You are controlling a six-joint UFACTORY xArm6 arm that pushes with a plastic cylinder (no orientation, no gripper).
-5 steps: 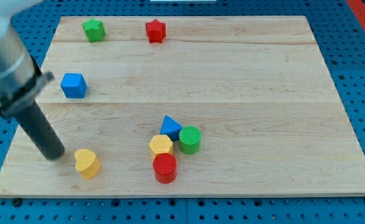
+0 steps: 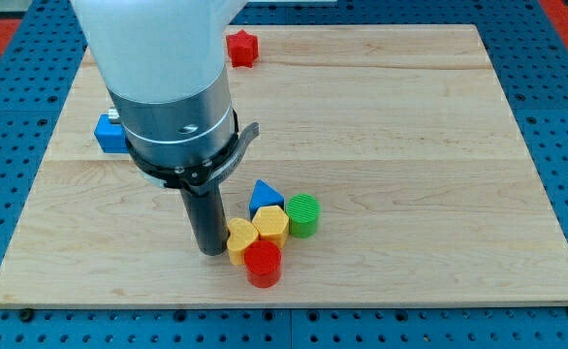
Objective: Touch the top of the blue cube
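Observation:
The blue cube (image 2: 107, 134) sits near the board's left edge, mostly in view; only its right edge and part of its top are hidden by my arm. My tip (image 2: 209, 250) rests on the board at lower centre, far to the lower right of the cube. It touches the left side of a yellow heart block (image 2: 237, 238).
Right of the tip is a cluster: yellow hexagon (image 2: 270, 225), red cylinder (image 2: 263, 263), blue triangle (image 2: 266, 195), green cylinder (image 2: 302, 214). A red star (image 2: 242, 47) lies at the top. My arm hides the board's upper left. The wooden board (image 2: 410, 145) sits on a blue pegboard.
My tip has swept right from the lower left to lower centre. The yellow heart block moved right with it, up against the cluster. The green star is now hidden behind my arm.

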